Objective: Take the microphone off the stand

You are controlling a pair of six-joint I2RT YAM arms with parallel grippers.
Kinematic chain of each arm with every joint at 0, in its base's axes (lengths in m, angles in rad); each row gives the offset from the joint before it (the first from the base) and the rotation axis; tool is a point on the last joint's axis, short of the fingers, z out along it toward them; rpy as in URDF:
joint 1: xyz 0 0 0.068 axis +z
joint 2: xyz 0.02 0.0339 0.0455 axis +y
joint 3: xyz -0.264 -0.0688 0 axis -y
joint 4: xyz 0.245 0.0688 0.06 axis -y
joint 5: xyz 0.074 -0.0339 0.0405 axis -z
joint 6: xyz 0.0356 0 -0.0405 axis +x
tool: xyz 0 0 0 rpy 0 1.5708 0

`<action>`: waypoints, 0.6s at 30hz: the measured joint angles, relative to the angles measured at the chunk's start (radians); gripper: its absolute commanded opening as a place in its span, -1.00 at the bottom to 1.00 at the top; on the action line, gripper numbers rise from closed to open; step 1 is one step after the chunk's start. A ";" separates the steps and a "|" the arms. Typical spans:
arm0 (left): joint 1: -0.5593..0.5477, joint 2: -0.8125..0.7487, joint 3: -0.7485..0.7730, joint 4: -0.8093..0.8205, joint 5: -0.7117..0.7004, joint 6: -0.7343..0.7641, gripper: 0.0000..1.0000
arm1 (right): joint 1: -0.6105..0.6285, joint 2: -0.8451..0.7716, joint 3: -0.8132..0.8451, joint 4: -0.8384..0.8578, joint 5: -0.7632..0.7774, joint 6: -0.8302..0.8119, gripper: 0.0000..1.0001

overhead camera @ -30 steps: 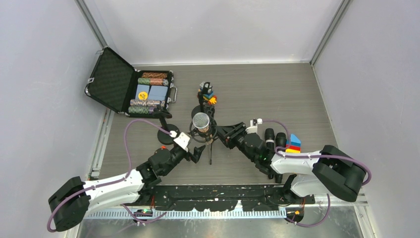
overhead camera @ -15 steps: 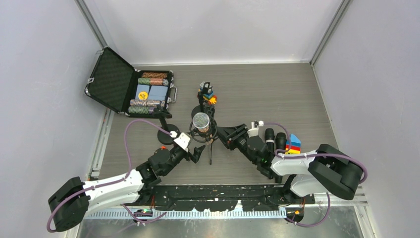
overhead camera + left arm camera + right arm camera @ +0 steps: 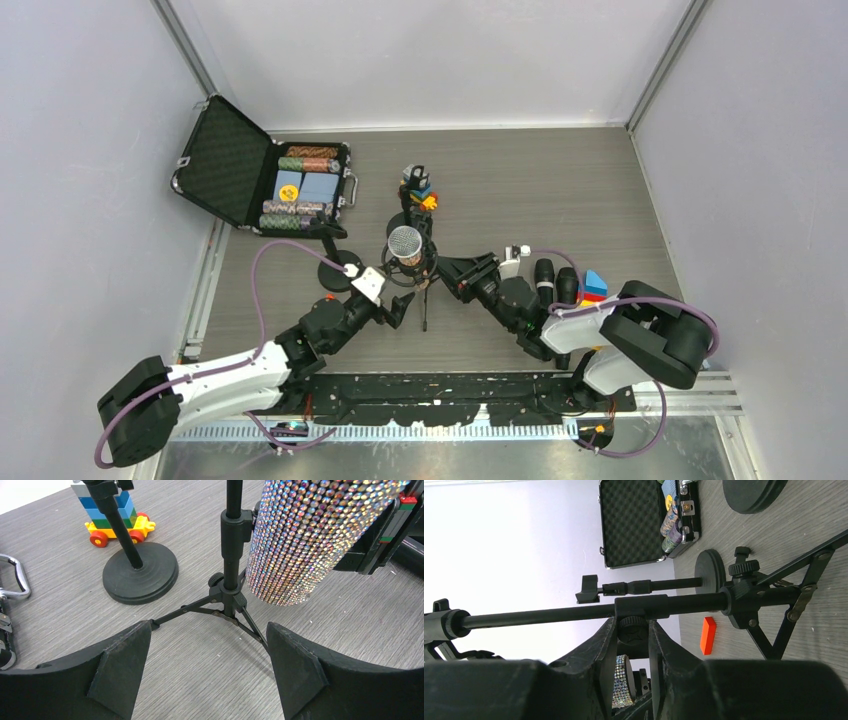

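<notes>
Right tool (image 3: 631, 625) pinches stand knob (image 3: 633, 633); left tool (image 3: 208, 630) gapes beside tripod legs (image 3: 192, 610).

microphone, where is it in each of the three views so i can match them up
top external: microphone at centre, mesh head up, between the two arms.
left wrist: upper right, the big sparkly body.
right wrist: only a sparkly sliver at bottom centre, below the knob.
Shared landmark: the tripod, centre in the left wrist view, right in the right wrist view.

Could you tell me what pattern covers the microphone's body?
Rows of silvery, iridescent rhinestones cover the microphone, clearest in the left wrist view.
</notes>
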 measured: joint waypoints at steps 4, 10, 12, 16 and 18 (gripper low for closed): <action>0.000 0.004 0.004 0.000 0.000 0.000 0.77 | 0.000 0.019 -0.003 0.033 -0.001 -0.001 -0.97; 0.000 0.004 0.004 -0.003 0.000 0.004 0.84 | 0.000 0.032 -0.026 0.087 0.000 -0.008 -0.99; 0.000 0.004 0.005 -0.008 0.004 0.017 0.89 | -0.001 0.029 -0.037 0.096 0.001 -0.007 -0.99; 0.000 0.016 0.005 -0.007 0.019 0.049 0.93 | -0.002 -0.011 -0.038 0.044 -0.003 -0.008 -0.99; 0.000 0.053 0.005 0.007 0.028 0.060 0.93 | -0.005 -0.040 -0.038 0.002 -0.004 -0.009 -0.99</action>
